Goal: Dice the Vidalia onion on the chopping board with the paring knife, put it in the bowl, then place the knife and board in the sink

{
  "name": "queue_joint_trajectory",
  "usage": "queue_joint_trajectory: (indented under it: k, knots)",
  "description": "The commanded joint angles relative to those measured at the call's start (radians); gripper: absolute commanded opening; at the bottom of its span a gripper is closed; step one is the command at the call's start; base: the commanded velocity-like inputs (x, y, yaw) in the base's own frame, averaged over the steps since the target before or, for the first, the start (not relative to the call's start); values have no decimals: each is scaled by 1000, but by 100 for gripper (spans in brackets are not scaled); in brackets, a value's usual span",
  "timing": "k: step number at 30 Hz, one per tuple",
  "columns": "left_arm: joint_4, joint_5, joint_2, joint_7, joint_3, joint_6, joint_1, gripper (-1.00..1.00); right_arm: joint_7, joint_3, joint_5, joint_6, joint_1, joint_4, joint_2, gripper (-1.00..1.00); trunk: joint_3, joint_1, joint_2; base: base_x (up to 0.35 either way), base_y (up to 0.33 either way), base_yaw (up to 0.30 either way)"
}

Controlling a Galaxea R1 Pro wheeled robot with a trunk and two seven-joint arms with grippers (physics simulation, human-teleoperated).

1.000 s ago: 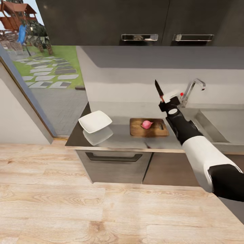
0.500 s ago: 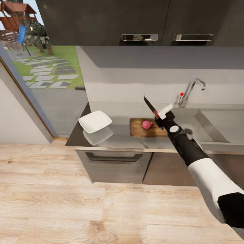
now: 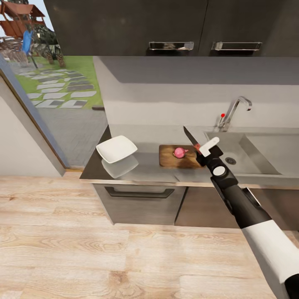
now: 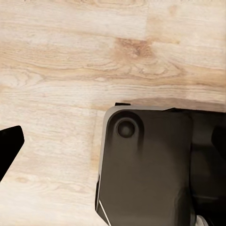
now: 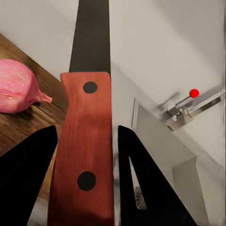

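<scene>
A pink onion (image 3: 179, 152) lies on the wooden chopping board (image 3: 168, 160) on the glossy dark countertop (image 3: 141, 171). My right gripper (image 3: 203, 150) is shut on the paring knife (image 3: 191, 138), just right of the onion. The knife's dark blade slants up and left over the board's right end. In the right wrist view the red-brown handle (image 5: 87, 146) sits between the black fingers (image 5: 26, 179), with the onion (image 5: 16, 87) to the left of its upper part. The white square bowl (image 3: 116, 148) stands left of the board. The grey sink (image 3: 249, 143) is on the right. One dark fingertip (image 4: 7, 146) of my left gripper hangs over wooden floor.
A chrome tap (image 3: 233, 109) with a red knob rises behind the sink. Dark upper cabinets (image 3: 170, 25) hang above the counter. A grey drawer with a bar handle (image 3: 140, 193) sits below it. A glass door (image 3: 50, 79) to a garden is at the left.
My right arm has brought the knife down from high beside the tap to just over the board's right end, tilting the blade over toward the onion. Onion, board and bowl have stayed put.
</scene>
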Motion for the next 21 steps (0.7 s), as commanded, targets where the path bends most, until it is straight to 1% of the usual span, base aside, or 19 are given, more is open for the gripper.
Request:
queue_joint_trajectory:
  k: [1, 4, 5, 7, 13, 15, 19, 21]
  knots:
    - [-2, 10, 2, 8, -8, -2, 0, 100, 7, 2, 30, 13, 0, -1, 2, -100, -2, 1, -2, 0, 0, 0]
    - [-4, 10, 2, 8, -8, -2, 0, 100, 6, 3, 46, 19, 0, 0, 6, -100, -2, 1, -2, 0, 0, 0]
    - [-4, 10, 2, 8, -8, -2, 0, 100, 6, 3, 51, 21, 0, 5, 12, -100, -2, 1, -2, 7, 0, 0]
    - [-5, 10, 2, 8, -8, -2, 0, 100, 7, 3, 52, 29, 0, 8, 15, -100, -2, 1, -2, 109, 0, 0]
    - [-5, 10, 2, 8, -8, -3, 0, 100, 7, 4, 52, 72, 1, 22, 17, -100, -2, 1, -2, 253, 0, 0]
    - [-5, 10, 2, 8, -8, -3, 0, 100, 7, 15, 53, 74, 2, 26, 18, -100, -2, 1, -2, 184, 0, 0]
    - [-5, 10, 2, 8, -8, -3, 0, 100, 6, 62, 53, 76, 2, 52, 17, -100, -2, 1, -2, 55, 0, 0]
    - [-6, 10, 2, 8, -8, -3, 0, 100, 6, 74, 52, 76, 3, 56, 17, -100, -2, 1, -2, 14, 0, 0]
